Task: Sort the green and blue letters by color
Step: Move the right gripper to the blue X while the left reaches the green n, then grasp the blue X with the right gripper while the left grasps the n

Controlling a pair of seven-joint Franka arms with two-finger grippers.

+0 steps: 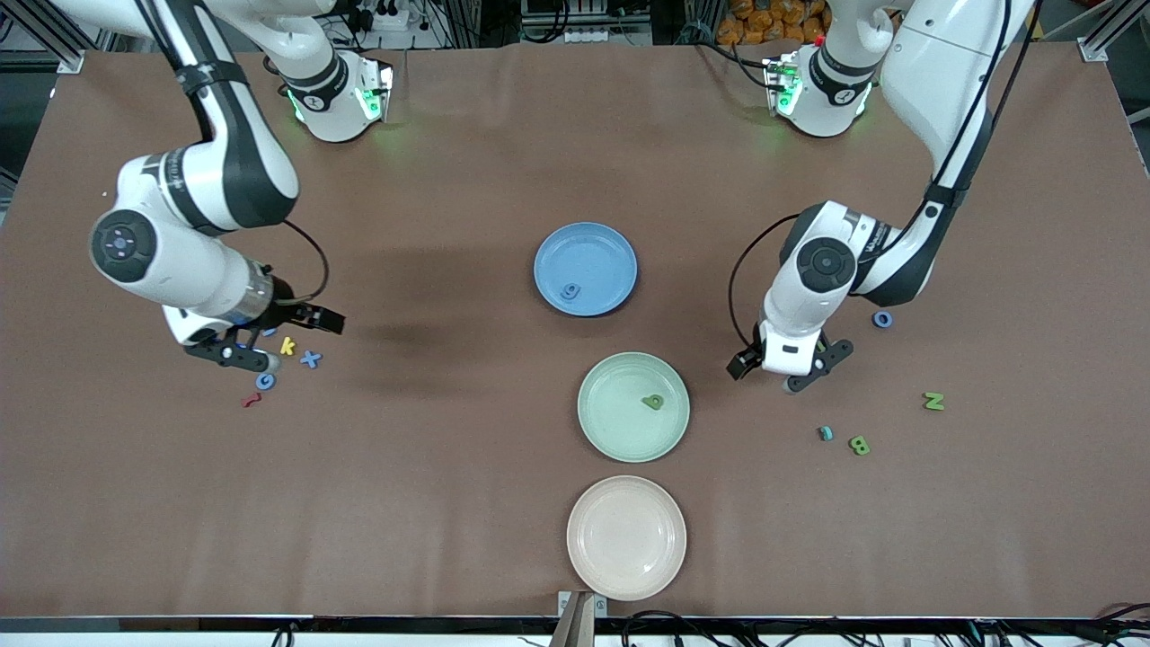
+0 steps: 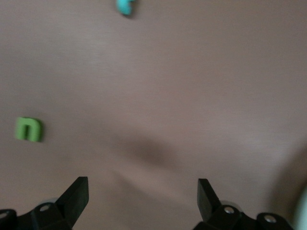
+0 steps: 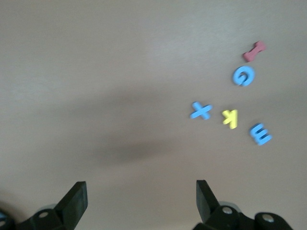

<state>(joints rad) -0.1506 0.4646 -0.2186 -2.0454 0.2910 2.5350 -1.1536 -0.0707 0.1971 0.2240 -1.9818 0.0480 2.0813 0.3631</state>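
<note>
Broadly, three plates are sitting in a row down the middle of the worktop: a blue plate (image 1: 585, 269) holding a blue 9 (image 1: 570, 292), a green plate (image 1: 632, 406) holding one green letter (image 1: 653, 402), and an empty beige plate (image 1: 626, 537) by the front edge.

Toward the right arm's edge, the right gripper (image 1: 235, 347) is hanging unclenched and empty over a cluster: blue m (image 3: 260, 133), blue x (image 1: 310, 358), blue G (image 1: 265, 381), yellow k (image 1: 287, 346), red squiggle (image 1: 252, 400).

Toward the left arm's edge, the left gripper (image 1: 780, 370) is hanging spread and empty over bare table, near the green u (image 2: 28, 129), blue o (image 1: 882, 318), green N (image 1: 934, 401), green B (image 1: 860, 445) and teal piece (image 1: 825, 433).

Crowding is risking a mistaken pinch of k alongside a blue letter.
</note>
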